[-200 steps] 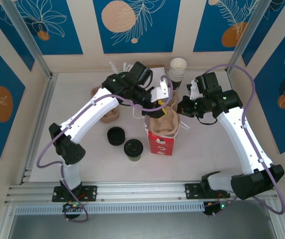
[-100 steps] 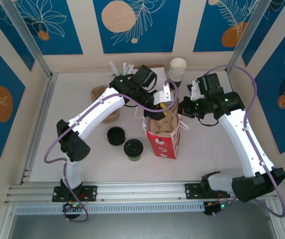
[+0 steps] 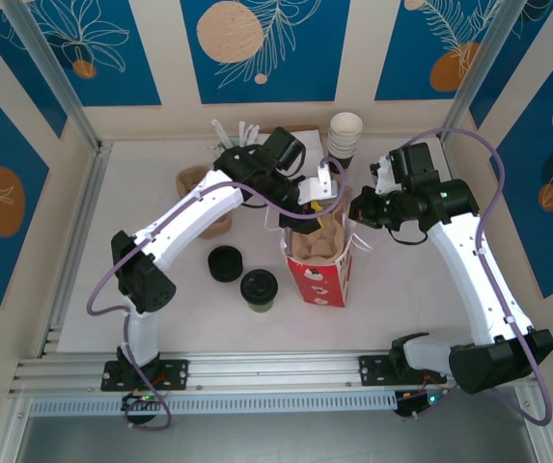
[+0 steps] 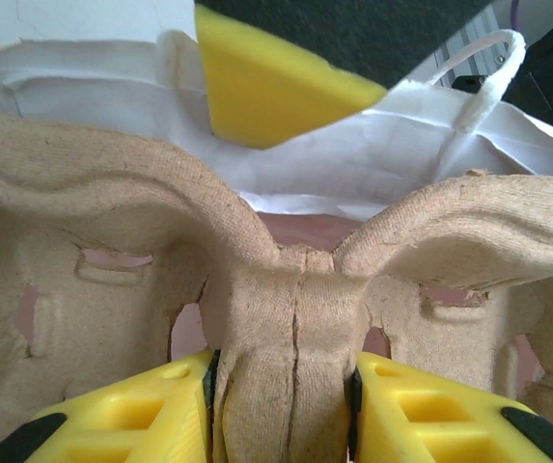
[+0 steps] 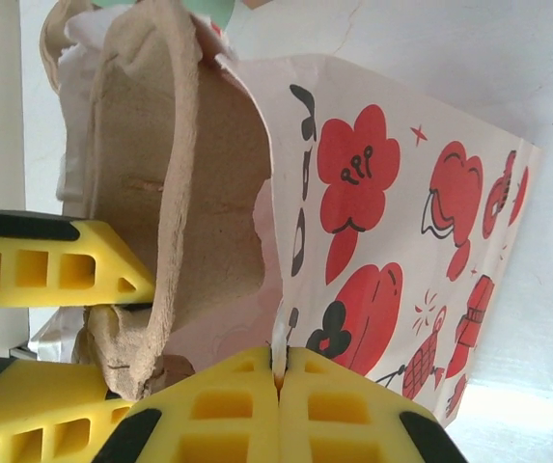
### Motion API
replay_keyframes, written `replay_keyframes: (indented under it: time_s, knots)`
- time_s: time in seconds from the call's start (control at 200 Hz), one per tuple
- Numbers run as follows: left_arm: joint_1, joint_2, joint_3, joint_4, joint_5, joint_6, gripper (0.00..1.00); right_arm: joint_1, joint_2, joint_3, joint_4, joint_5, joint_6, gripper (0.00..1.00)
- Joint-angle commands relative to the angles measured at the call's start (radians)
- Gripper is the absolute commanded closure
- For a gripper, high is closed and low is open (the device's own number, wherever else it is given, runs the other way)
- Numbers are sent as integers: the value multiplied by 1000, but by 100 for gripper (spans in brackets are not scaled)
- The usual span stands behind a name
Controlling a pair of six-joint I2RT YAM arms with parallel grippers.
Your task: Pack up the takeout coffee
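White bench (image 3: 401,299), blue patterned walls. Left hand (image 4: 281,391) clenched on the centre web of the pulp cup carrier (image 4: 102,193), which sits in the mouth of the paper bag (image 3: 320,280). Right hand (image 5: 278,371) pinched tight on the bag's rim. Takeout coffee (image 3: 259,286) stands upright on the bench just left of the bag, not touching it

Left arm (image 3: 199,207) stretched forward, jaws gripping, right arm (image 3: 469,253) bent, jaws shut
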Motion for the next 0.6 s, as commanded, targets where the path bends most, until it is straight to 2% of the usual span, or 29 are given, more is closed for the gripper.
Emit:
replay_keyframes:
  time_s: [0.0, 0.2, 0.595]
  knots:
    - [-16, 8, -19, -24, 12, 26, 63, -17, -27, 1, 20, 4, 25, 99]
    - [-32, 17, -31, -20, 14, 32, 63, -25, -3, 10, 41, -16, 49, 99]
    - [-36, -42, -84, 5, 35, 23, 63, -50, 23, 2, 37, 29, 105, 99]
